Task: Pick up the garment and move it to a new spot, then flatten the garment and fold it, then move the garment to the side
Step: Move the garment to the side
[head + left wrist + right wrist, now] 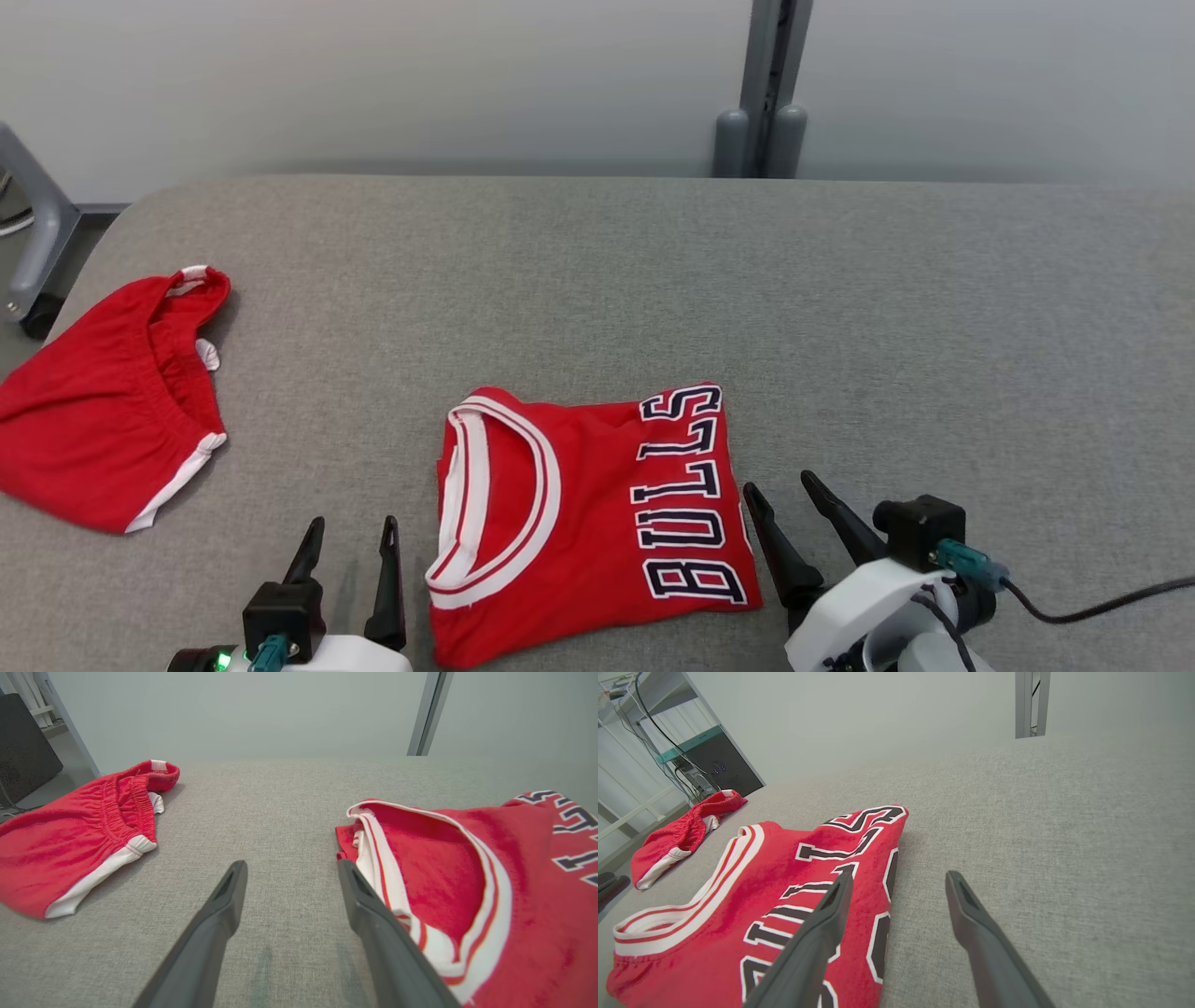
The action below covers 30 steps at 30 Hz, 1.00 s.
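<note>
1. The gray table (653,280) holds everything.
2. The red jersey (579,523) lies folded near the robot. I think moving it aside comes next.
3. Red shorts (103,411) sit far left.
4. The left gripper (350,527) and right gripper (780,485) sit beside it, open and empty. They must pinch its edges.

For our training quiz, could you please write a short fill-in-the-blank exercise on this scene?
The folded jersey bears the word ____.
In the head view, the red shorts lie to the jersey's ____.
The left gripper and the right gripper both stand ____, holding nothing.
Missing words: BULLS; left; open.
</note>
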### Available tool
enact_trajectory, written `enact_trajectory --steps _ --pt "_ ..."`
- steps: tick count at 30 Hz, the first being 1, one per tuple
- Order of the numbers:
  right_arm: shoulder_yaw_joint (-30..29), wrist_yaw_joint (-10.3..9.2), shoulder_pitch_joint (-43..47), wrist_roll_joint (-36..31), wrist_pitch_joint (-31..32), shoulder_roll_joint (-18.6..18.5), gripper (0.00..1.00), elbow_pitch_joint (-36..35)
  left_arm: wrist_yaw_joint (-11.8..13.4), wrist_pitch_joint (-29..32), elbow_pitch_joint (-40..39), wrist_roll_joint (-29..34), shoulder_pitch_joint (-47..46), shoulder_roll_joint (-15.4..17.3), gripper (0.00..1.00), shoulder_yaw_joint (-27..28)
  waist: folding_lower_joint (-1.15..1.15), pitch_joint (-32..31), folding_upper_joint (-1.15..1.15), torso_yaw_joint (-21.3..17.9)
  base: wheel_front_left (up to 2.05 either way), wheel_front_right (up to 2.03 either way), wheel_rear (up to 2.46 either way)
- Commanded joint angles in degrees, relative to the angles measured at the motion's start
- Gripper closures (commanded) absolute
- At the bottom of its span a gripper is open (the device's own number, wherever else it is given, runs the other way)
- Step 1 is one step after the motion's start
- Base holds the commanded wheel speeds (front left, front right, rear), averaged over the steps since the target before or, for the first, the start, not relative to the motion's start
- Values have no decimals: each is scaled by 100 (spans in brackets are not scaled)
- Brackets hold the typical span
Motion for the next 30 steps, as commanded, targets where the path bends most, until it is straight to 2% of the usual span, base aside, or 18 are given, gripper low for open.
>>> enact_trajectory --steps 1,12,13,14,15,21,25,26,30 --pt "136 0 -230 210 -27 -43 0 183 -7 -10 11 -39 -140 24 0 -44 0 251 0 281 0 0 0" --pt "854 0 -1072 1170 125 -40 0 1529 18 -10 -13 -35 -363 22 0 -184 0 550 0 721 0 0 0" --pt "951 0 -1079 1262 162 -32 40 1595 19 -10 -15 -32 -367 22 0 -186 0 560 0 730 0 0 0" --pt "997 0 -1107 1323 143 -24 75 1640 21 -10 -19 -24 -373 24 0 -187 0 569 0 728 0 0 0" --pt "1036 0 -1154 1354 115 -26 100 1690 23 -10 -24 -9 -380 24 0 -191 0 575 0 714 0 0 0" --pt "941 -1 -1390 1439 -15 -77 100 1876 -24 -10 -56 67 -402 23 0 -199 0 522 0 320 0 0 0" --pt "695 -1 -1414 1349 -28 -55 100 1699 -70 -10 -87 123 -436 22 0 -172 0 486 0 -273 0 0 0" --pt "695 -1 -1414 1349 -28 -55 100 1699 -70 -10 -87 123 -436 22 0 -172 0 486 0 -273 0 0 0" --pt "476 -1 -1276 1146 -28 -54 100 1504 -109 -9 -71 170 -524 23 0 -205 0 500 0 -992 0 0 0"
